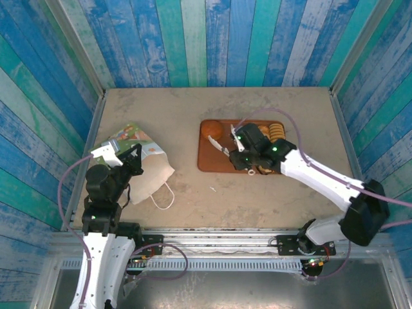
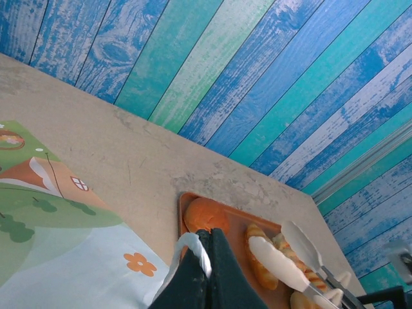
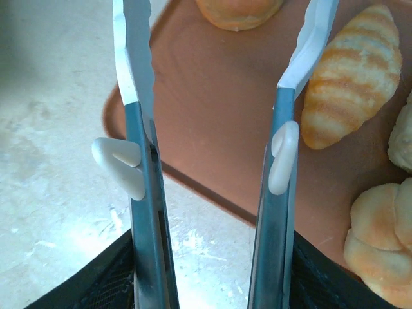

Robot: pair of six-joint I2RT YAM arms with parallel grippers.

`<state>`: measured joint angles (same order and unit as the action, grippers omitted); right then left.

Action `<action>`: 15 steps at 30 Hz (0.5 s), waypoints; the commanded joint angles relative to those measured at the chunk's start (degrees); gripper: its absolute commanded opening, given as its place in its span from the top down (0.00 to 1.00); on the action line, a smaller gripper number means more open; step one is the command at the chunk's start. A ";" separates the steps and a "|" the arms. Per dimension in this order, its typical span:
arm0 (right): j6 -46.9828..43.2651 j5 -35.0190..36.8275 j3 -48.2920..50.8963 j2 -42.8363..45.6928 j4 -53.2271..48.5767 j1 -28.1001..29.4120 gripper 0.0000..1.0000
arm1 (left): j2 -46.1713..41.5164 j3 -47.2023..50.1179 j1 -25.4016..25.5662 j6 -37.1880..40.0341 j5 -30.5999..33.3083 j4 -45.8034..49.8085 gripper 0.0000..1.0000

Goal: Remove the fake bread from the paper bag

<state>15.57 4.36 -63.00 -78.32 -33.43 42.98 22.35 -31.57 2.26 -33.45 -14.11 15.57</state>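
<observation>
The paper bag lies on its side at the left of the table, printed face up, with one loop handle trailing toward the bottom of the frame. The left claw sits at the bag's mouth. In the left wrist view its fingers are pressed together on the bag's other white handle.

The fake bread lies on a brown tray at the centre of the table, well apart from the bag. A round bun is at the tray's upper left, a striped roll is to the right of it, and a knotted roll is at the lower right of the right wrist view.

The right claw hangs over the tray gripping a pair of tongs. The tongs' white tips are spread apart above the bare tray floor, with nothing between them.
</observation>
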 commanded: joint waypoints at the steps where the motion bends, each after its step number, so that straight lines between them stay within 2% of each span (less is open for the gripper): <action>1: -0.10 -4.34 3.12 6.81 4.00 -0.27 0.47 | -0.12 -1.66 0.03 -1.42 -0.88 -0.76 1.00; 9: 0.94 -10.42 9.93 19.85 4.65 -0.27 0.48 | 1.36 -1.41 0.04 -3.83 -2.53 -3.12 1.00; 15: 1.49 -20.56 13.47 24.52 7.20 -0.21 0.49 | 1.87 -0.86 0.10 -6.05 -3.85 -5.02 1.00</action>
<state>16.56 -9.08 -50.52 -55.02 -29.50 42.98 24.01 -31.57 2.26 -38.02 -16.47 13.52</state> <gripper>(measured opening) 0.511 0.045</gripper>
